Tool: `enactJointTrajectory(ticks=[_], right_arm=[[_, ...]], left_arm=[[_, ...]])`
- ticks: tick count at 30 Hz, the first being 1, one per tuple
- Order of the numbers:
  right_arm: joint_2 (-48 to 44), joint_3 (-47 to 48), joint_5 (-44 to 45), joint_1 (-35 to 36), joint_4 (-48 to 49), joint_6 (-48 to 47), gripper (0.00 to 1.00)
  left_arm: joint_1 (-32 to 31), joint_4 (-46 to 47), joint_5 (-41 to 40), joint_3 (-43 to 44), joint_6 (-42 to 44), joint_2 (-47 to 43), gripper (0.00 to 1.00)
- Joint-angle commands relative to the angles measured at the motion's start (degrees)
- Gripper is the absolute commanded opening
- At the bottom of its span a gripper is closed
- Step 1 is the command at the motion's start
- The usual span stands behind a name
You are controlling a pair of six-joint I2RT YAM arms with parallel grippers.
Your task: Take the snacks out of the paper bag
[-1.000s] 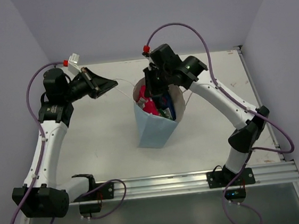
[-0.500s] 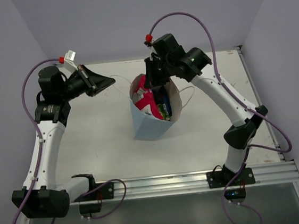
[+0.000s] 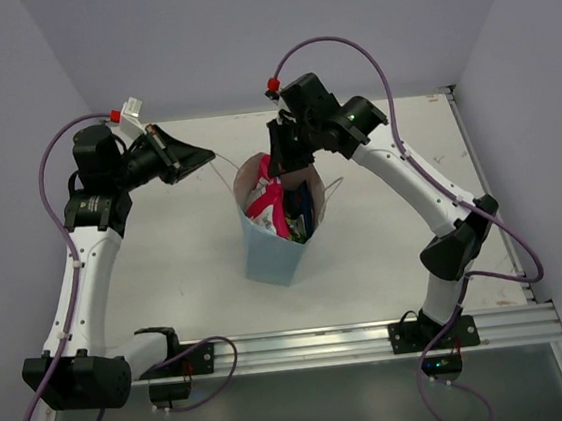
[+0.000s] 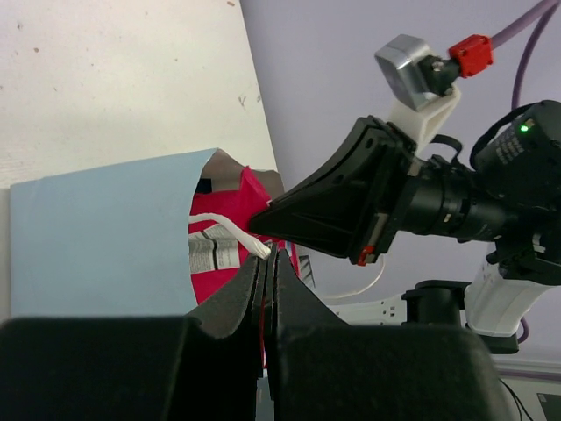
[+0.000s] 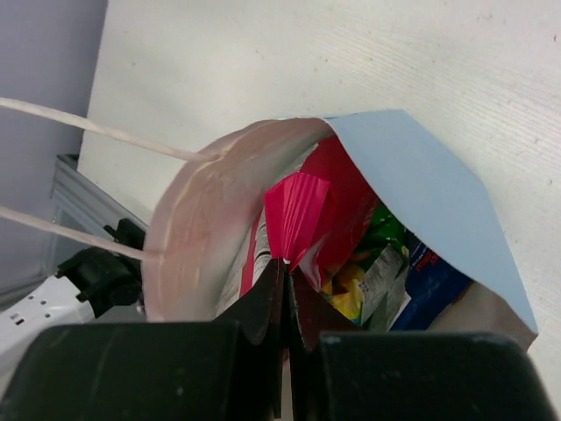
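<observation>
Left gripper (image 4: 270, 256) clamped on the paper bag's (image 3: 269, 255) string handle (image 4: 223, 230); right gripper (image 5: 286, 266) pinching a red-pink pouch (image 5: 302, 206) at the bag's mouth.

A robot lab test cell: plain pale walls (image 3: 242, 34) enclose a bare white table (image 3: 195, 250), with two robot arms (image 3: 90, 261) bolted to an aluminium rail (image 3: 305, 344).

We see the paper bag (image 3: 266, 257) as matt, smooth pale-blue paper, its string handles (image 5: 88, 130) as thin white cord. The red-pink pouch (image 5: 302, 206) is glossy, crinkled film; the table (image 3: 175, 252), left of the top view, is matt white, faintly scuffed
</observation>
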Motion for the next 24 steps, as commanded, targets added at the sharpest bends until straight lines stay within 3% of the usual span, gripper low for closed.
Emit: enactJointTrajectory(ticks=[1,10,16,20,24], right_arm=[[-2.99,6.34,-1.89,-0.1,1.67,-0.48,0.0],[-2.1,8.72,-2.24,-0.1,1.06,-0.48,0.0],[-3.15,16.88,-2.85,-0.54,0.79,-0.04,0.0],[-4.38,23.13,-4.7,-4.66,1.4,2.41,0.0],[-9.64,19.72,-4.79,-9.94,7.19,3.21,0.0]], left_arm=[[0.63,1.38,1.0,0.97,1.02,-1.46,0.0],[0.63,3.06,2.67,0.52,-0.04,-2.16,0.0],[0.81,-0.89,0.39,2.46,2.69,-1.99,0.0],[0.9,-2.39,-0.49,2.72,3.74,-2.16,0.0],[0.9,-2.74,-0.5,2.37,4.1,-2.25,0.0]])
